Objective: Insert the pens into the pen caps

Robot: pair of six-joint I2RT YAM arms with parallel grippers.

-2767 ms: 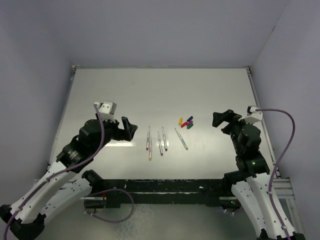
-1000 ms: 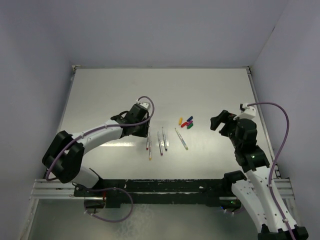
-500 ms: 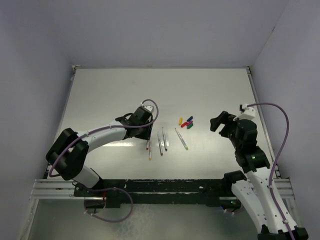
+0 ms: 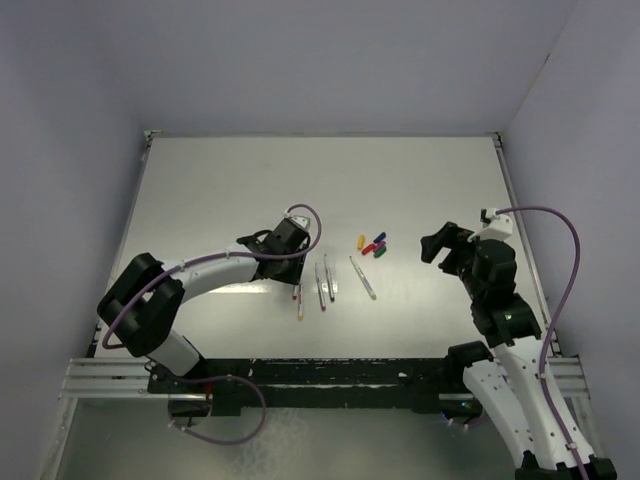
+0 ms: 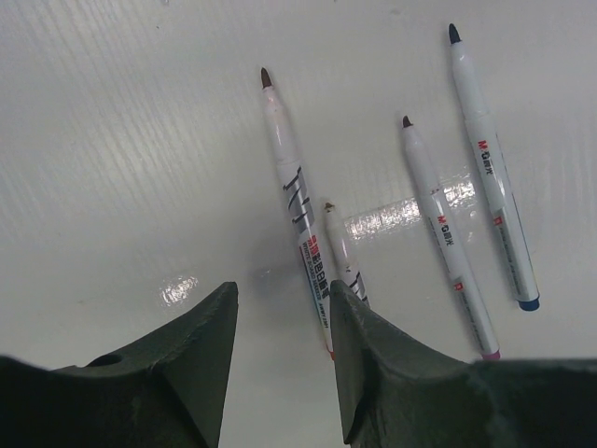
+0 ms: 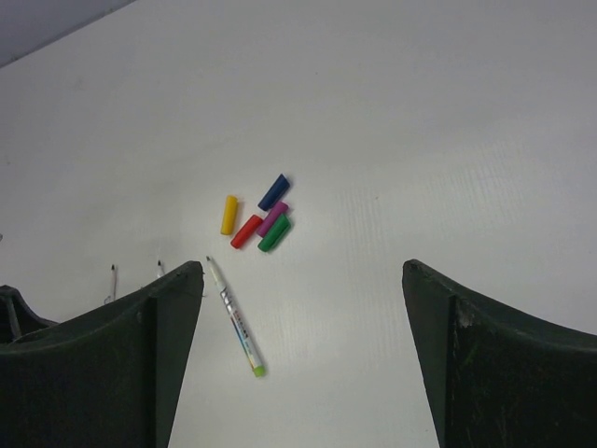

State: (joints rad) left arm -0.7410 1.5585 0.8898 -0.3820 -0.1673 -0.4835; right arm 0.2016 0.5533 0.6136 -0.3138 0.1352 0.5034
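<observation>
Several pens lie in a row on the white table (image 4: 240,180). In the left wrist view the red-ended pen (image 5: 291,191) and a second pen (image 5: 341,254) run toward my left gripper (image 5: 280,301). Beside them lie a purple-ended pen (image 5: 448,245) and a blue-ended pen (image 5: 489,173). That gripper is open and low over the table. The red-ended pen's end lies just inside its right finger (image 5: 373,355), and nothing is gripped. The pen caps, yellow (image 6: 229,214), red (image 6: 246,231), blue (image 6: 273,191), purple (image 6: 272,218) and green (image 6: 274,233), sit in a cluster. My right gripper (image 6: 301,280) hangs wide open, back from them.
A green-ended pen (image 6: 233,317) lies apart from the others, between the row and the caps (image 4: 373,244). From above, the left gripper (image 4: 292,268) is at the leftmost pens (image 4: 298,298) and the right gripper (image 4: 432,245) right of the caps. Grey walls surround the table.
The left arm has reached from the left side across to the leftmost pens, edging slightly right over the last second. The right arm has barely moved. No pen or cap has shifted.
</observation>
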